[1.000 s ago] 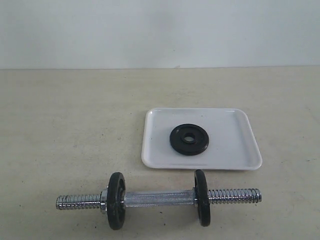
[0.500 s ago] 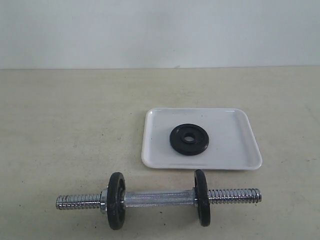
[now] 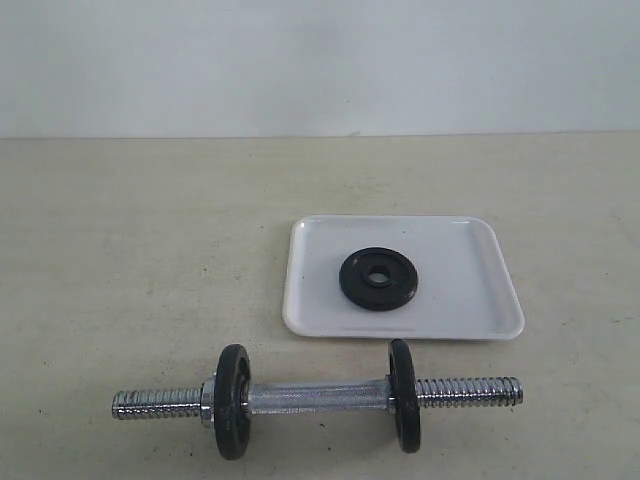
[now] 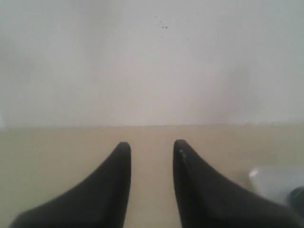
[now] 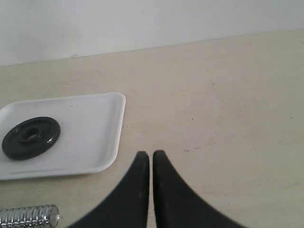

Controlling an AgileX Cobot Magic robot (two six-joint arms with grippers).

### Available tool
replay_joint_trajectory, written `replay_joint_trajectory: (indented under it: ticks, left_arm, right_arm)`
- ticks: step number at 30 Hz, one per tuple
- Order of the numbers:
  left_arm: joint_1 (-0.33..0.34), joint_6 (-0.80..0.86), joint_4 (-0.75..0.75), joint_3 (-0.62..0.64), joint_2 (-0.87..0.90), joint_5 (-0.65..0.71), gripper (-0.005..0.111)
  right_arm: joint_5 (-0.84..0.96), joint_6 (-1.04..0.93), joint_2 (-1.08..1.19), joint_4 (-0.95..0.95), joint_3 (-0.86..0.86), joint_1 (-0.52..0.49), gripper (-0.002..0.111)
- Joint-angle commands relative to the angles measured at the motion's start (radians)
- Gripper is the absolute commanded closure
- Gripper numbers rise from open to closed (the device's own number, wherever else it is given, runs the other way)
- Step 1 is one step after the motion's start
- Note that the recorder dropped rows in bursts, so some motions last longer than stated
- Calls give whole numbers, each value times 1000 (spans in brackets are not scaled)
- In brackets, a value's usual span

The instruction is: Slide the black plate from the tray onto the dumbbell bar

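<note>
exterior view alone, whole dumbbell bar [image 3: 316, 397]

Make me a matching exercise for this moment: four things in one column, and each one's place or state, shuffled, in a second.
Things:
1. black plate
2. dumbbell bar
3. left gripper
4. right gripper

Place or state:
A. fingers together, holding nothing
B. lying flat in the tray
C. fingers apart, holding nothing
D. on the table, outside the tray

Pairs: 1-B, 2-D, 3-C, 4-A
</note>
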Motion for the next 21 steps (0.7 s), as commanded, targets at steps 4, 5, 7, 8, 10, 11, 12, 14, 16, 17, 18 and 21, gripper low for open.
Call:
replay_joint_trajectory:
  ticks: [4,5,7,8,10,11,12,14,16,17,18,21]
  left_arm:
    - [-5,-647,11,5,1,68,79]
    - [-5,-636,13,5,1,73,79]
    - [-5,-598,28,5,1,93,79]
    - [-5,-572,44,5,1,108,79]
    - [-5,-505,80,5,1,146,79]
    - [-5,-470,94,5,1,169,79]
    - [-5,-470,95,5,1,169,79]
    - [-5,-431,95,5,1,154,79]
    - [-5,-345,80,8,1,152,80]
    - [-5,-343,80,7,1,152,80]
    - [-5,-343,80,9,1,152,80]
    - [-5,-343,80,9,1,150,80]
  right_arm:
    - [-11,-6,-4,0,-1,2,107]
    - [-11,-6,-4,0,-1,2,107]
    - [-11,-6,-4,0,-1,2,107]
    - [-11,-6,-4,0,-1,2,107]
    - [-11,-6,-4,0,-1,2,107]
    - [-11,-6,-4,0,-1,2,107]
    - [-11,-6,-4,0,-1,2,107]
    - [-11,-6,-4,0,-1,2,107]
    - [-11,-6,-4,0,-1,2,107]
    - [-11,-6,-4,0,-1,2,107]
    - [-11,-6,-4,0,-1,2,107]
    - [-11,-6,-4,0,-1,2,107]
